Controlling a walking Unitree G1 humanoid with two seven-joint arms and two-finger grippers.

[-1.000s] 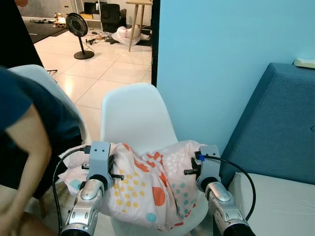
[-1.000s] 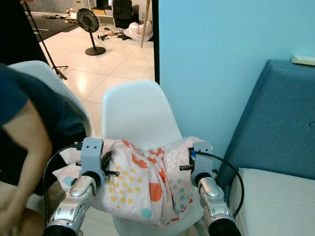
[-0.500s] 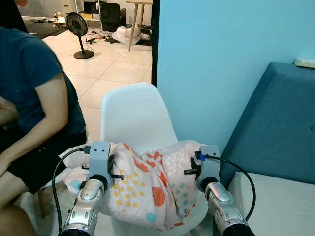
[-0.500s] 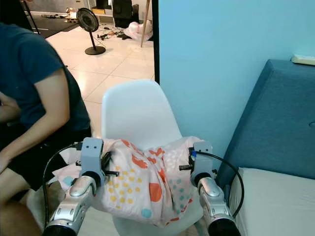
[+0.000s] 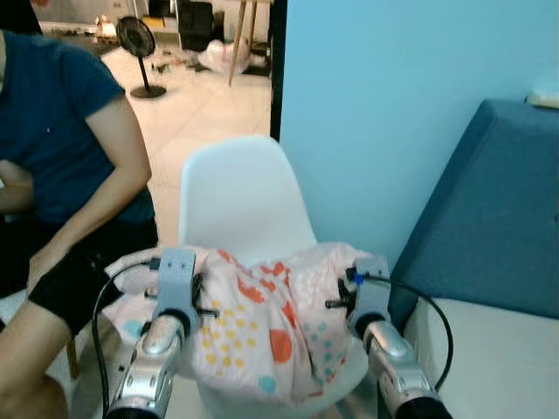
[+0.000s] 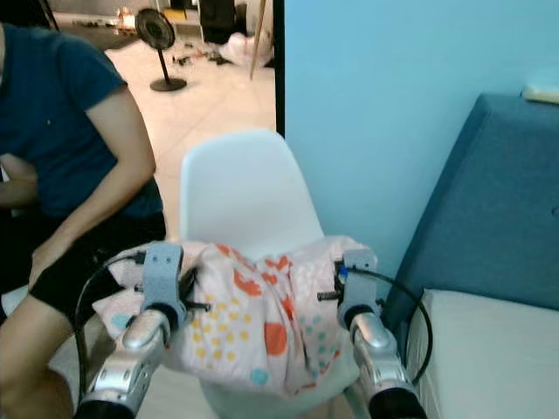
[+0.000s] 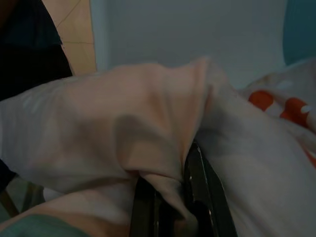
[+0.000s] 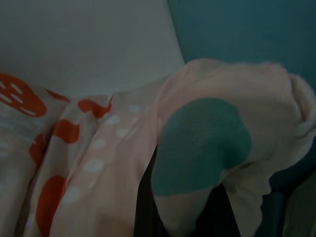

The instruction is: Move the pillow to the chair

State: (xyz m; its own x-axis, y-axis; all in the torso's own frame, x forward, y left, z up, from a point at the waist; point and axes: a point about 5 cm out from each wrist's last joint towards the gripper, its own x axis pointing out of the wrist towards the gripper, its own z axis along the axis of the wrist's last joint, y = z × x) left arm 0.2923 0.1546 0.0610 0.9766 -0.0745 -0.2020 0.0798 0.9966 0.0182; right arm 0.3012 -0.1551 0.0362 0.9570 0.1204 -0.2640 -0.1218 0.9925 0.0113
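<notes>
While the pillow (image 5: 262, 327) sags over the white chair (image 5: 240, 205) seat, the left gripper (image 7: 173, 197) and right gripper (image 8: 182, 207) each pinch a fold of it, apparently clamped tight; a person (image 5: 61, 166) sits beside.

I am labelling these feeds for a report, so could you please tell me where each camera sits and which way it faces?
Left eye view: on the head, looking forward and down at the white chair; both silver arms show, holding the pillow.
Right eye view: head's other eye, same scene; a seated person at left.
Left wrist view: along the left gripper, pinching pillow fabric.
Right wrist view: along the right gripper, clamping the pillow's other end.
Shared: the pillow.
</notes>
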